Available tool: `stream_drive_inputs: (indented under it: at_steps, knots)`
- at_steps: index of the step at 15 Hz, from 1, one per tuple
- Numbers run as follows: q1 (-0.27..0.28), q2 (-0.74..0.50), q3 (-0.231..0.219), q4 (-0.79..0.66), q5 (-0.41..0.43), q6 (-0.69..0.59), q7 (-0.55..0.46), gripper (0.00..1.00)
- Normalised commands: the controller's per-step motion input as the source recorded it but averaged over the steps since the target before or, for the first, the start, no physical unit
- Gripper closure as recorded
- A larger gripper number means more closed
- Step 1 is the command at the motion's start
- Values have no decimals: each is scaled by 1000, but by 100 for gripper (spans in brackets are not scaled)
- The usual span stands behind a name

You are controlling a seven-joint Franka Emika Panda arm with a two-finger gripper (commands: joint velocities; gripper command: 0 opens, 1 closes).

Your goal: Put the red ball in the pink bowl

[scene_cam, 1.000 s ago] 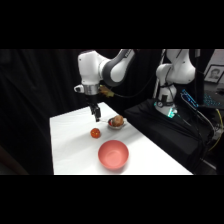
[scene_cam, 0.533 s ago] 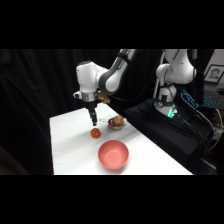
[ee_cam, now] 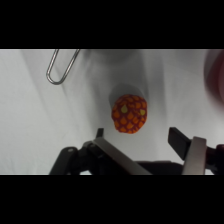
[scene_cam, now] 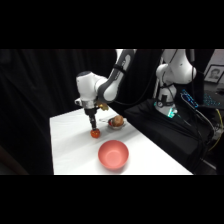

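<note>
The red ball [scene_cam: 94,133] rests on the white table [scene_cam: 70,145], behind and left of the pink bowl [scene_cam: 113,154]. My gripper [scene_cam: 93,125] hangs straight down just above the ball. In the wrist view the ball [ee_cam: 129,114] is orange-red with a scale pattern. It lies on the table just beyond my open gripper [ee_cam: 140,141], whose fingers [ee_cam: 181,141] stand apart on either side with nothing held. A pink blur at that view's right edge is the bowl [ee_cam: 217,75].
A small grey bowl [scene_cam: 116,123] holding a tan-brown round object stands just right of the ball. The grey bowl's metal loop [ee_cam: 62,65] handle sticks out beyond the ball. Dark cloth and the arm's base [scene_cam: 172,75] are at the right.
The arm has swung left and come down, bringing the gripper from well above the table to just over the red ball. Ball and bowls have not moved.
</note>
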Motion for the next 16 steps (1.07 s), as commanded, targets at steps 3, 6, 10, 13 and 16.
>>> stream_drive_inputs:
  at_steps: [3, 6, 10, 13, 16]
  knots:
    - [-30, 178, 5, 157, 91, 97, 37, 0]
    - [-59, 186, 36, 172, 131, 80, -3, 0]
    - [-77, 176, 64, 180, 140, 62, -28, 0]
    - [-60, 145, 53, 163, 95, 82, -23, 0]
    - [-60, 121, 61, 143, 95, 91, -23, 27]
